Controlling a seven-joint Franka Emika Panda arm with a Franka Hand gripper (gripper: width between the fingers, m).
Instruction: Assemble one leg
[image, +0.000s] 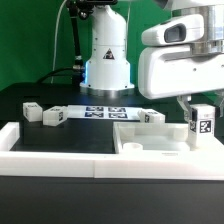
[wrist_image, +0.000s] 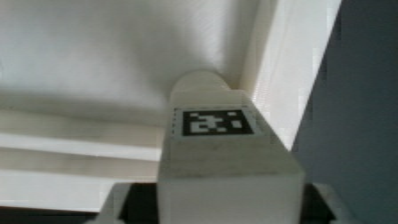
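Note:
My gripper (image: 200, 112) is shut on a white leg (image: 202, 126), a small post with a black-and-white tag on its face. It holds the leg upright over the near right corner of the large flat white plate (image: 160, 145) with round holes. In the wrist view the leg (wrist_image: 217, 150) runs out from between my fingers, tag facing the camera, with the plate's white surface (wrist_image: 107, 70) behind it. I cannot tell whether the leg's lower end touches the plate.
Two more loose white legs (image: 52, 116) lie at the exterior view's left by the white frame edge (image: 20, 140). The marker board (image: 105, 112) lies at the back, in front of the robot base (image: 107, 60). Another white part (image: 152, 116) sits behind the plate.

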